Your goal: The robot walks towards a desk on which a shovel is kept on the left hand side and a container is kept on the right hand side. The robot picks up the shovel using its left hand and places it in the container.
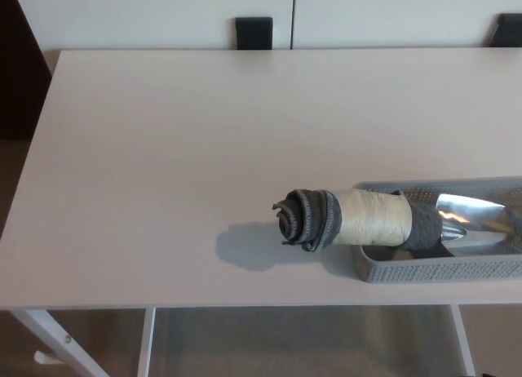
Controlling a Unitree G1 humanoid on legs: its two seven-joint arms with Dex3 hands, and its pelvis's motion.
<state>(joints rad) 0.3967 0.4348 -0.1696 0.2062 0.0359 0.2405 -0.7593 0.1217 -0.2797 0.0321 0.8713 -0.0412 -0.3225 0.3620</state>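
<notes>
The shovel (371, 219) lies with its shiny metal blade inside the grey perforated container (424, 268) at the right of the white desk (204, 148). Its thick handle, wrapped in pale tape with dark grey bands, sticks out to the left over the container's left rim and hangs above the desk, casting a shadow there. Neither of my hands shows in the head view.
The container reaches past the picture's right edge and sits close to the desk's front edge. Two small dark blocks show behind the desk's far edge. White desk legs (57, 340) show below the front edge.
</notes>
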